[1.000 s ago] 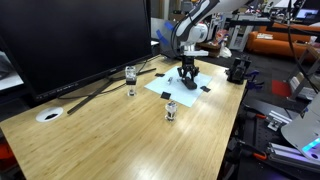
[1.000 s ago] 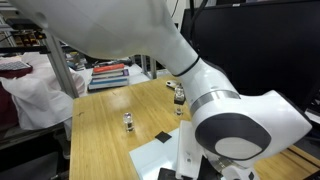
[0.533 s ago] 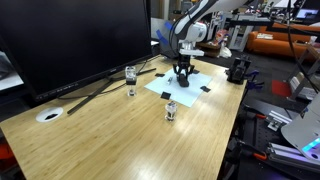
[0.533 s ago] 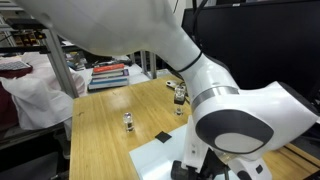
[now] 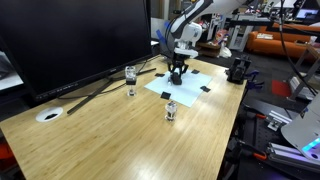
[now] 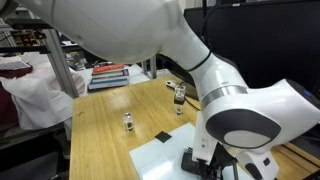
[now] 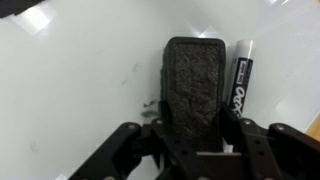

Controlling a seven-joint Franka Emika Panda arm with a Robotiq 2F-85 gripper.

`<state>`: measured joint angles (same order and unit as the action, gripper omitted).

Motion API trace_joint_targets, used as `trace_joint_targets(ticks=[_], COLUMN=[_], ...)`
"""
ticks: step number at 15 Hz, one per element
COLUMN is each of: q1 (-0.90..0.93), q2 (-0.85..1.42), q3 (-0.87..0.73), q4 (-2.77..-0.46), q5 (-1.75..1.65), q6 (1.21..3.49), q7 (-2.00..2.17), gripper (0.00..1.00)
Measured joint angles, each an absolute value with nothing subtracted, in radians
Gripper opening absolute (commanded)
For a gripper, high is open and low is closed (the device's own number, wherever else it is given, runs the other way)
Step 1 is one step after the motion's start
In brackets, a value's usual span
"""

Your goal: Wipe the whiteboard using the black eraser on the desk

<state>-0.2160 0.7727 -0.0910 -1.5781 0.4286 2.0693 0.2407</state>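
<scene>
The whiteboard point(image 5: 192, 86) lies flat on the light wooden desk point(image 5: 120, 135), with small black tabs at its edges. It also shows in the other exterior view point(image 6: 160, 160) and fills the wrist view point(image 7: 70, 70), with faint dark marks beside the eraser. My gripper point(image 7: 193, 128) is shut on the black eraser point(image 7: 193, 75) and presses it down on the board. In both exterior views the gripper point(image 5: 177, 73) point(image 6: 200, 162) stands over the board and partly hides the eraser. A black marker point(image 7: 243, 75) lies on the board just beside the eraser.
A large black monitor point(image 5: 70, 35) stands behind the board with cables along the desk. Two small clear glass-like objects point(image 5: 130, 76) point(image 5: 171, 110) stand near the board. A white round disc point(image 5: 48, 115) lies far from it. Lab equipment point(image 5: 238, 70) sits past the desk edge.
My gripper has slid the eraser across the whiteboard toward the monitor side. The board and the other objects have not moved.
</scene>
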Motion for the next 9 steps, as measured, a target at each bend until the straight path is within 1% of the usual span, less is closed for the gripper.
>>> trace_joint_targets(ticks=[5, 9], q1=[-0.222, -0.229], q2=[0.809, 0.814], q3=[-0.065, -0.065], q4=[-1.515, -1.508], q5=[0.440, 0.452], q6=[2.050, 2.038], q7=[0.240, 0.240], gripper=[0.26, 0.26])
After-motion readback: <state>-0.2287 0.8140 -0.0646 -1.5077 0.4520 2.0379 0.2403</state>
